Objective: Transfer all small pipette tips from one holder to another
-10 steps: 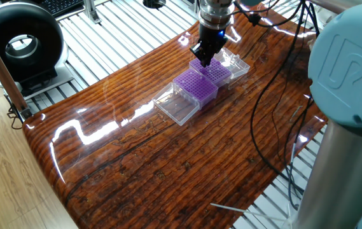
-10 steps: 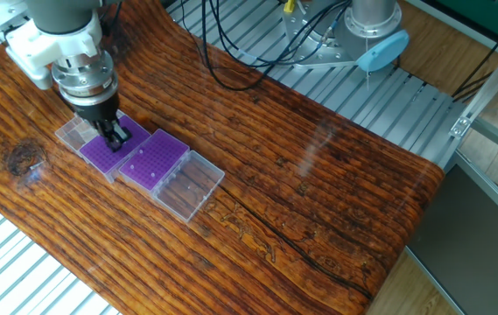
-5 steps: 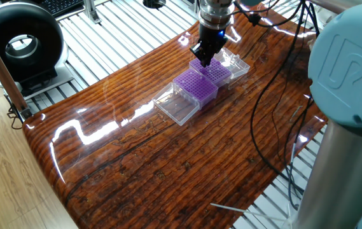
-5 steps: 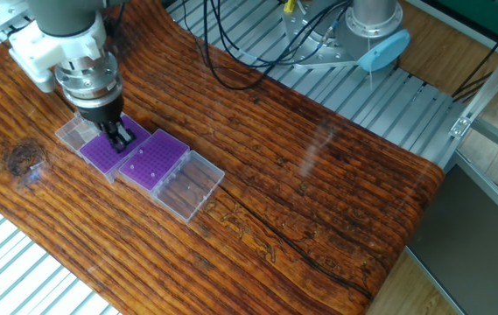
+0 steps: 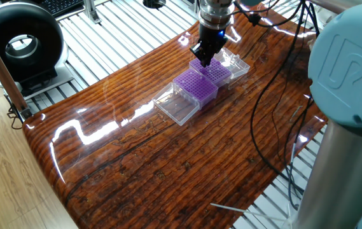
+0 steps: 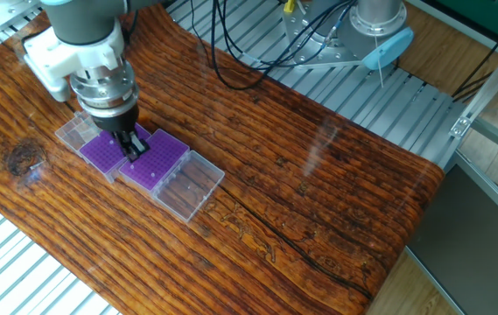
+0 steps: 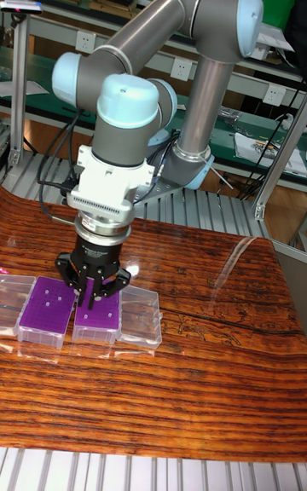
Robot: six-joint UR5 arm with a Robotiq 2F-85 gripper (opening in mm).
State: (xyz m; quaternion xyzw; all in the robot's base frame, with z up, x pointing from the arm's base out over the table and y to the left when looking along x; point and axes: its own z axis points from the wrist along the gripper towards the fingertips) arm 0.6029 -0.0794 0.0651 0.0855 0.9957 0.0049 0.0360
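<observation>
Two purple grid racks sit side by side on a glossy, dark-grained wooden worktop (image 6: 319, 175), each with a clear hinged lid lying open at its outer end. From the other fixed view, the nearer rack (image 6: 155, 163) lies toward the worktop's middle and the farther rack (image 6: 101, 150) toward its end. The claw (image 6: 133, 146) points straight down over the seam between the two racks, its dark fingers close together, but whether they pinch anything cannot be made out. The small pipette tips cannot be told apart from the rack holes at this size; only pale dots show across the purple grids.

The wood shines with bright streaks of reflected light and carries a long dark crack (image 6: 292, 245) running along the grain. Beneath and around it lies a ribbed aluminium frame (image 6: 380, 96). A black ring-shaped device (image 5: 18, 44) stands on the slats at one corner, and black cables (image 5: 276, 95) trail over the wood. In the tall fixed view, the grey arm with pale blue joint caps (image 7: 128, 99) rises before benches with green surfaces (image 7: 51, 86) and a green wall panel.
</observation>
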